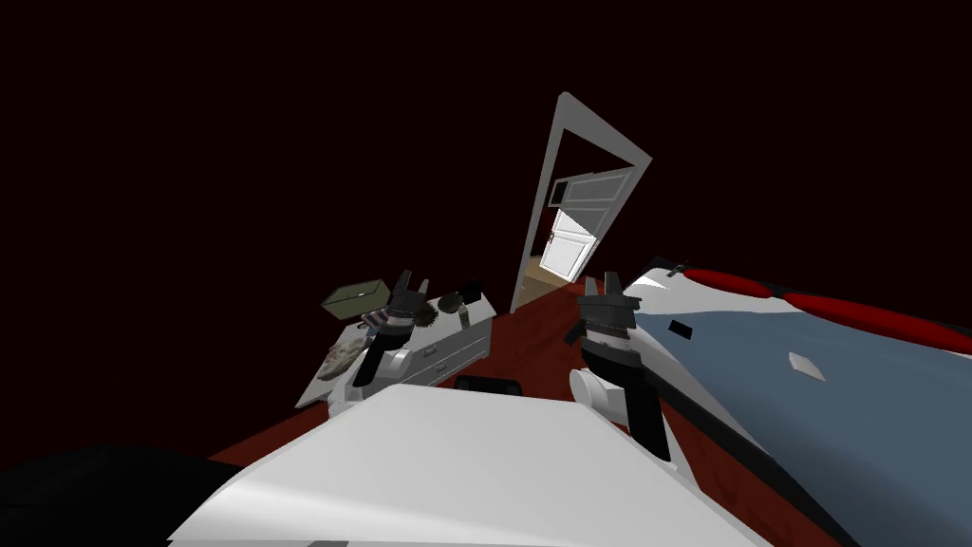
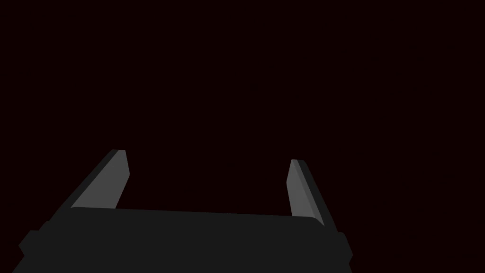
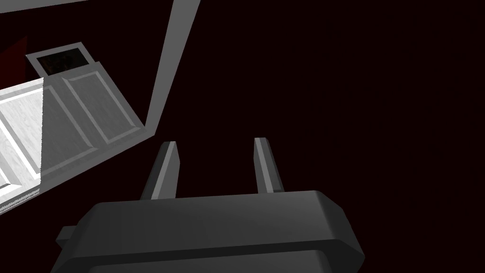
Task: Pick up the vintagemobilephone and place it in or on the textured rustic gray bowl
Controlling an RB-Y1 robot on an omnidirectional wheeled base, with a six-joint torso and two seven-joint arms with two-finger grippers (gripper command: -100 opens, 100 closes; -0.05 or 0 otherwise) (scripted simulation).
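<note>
Dim room seen from above: a white bench [image 1: 446,353] with drawers carries a rough grey bowl [image 1: 342,359] near its close end, an olive box [image 1: 356,298] behind that, and small dark items [image 1: 450,304] at the far end, too small to tell whether one is the phone. The left gripper [image 1: 411,281] hovers over the bench between the box and those items, jaws wide and empty; the right gripper [image 1: 602,281] hangs beside a blue-grey bed [image 1: 854,418], jaws narrower, holding nothing
</note>
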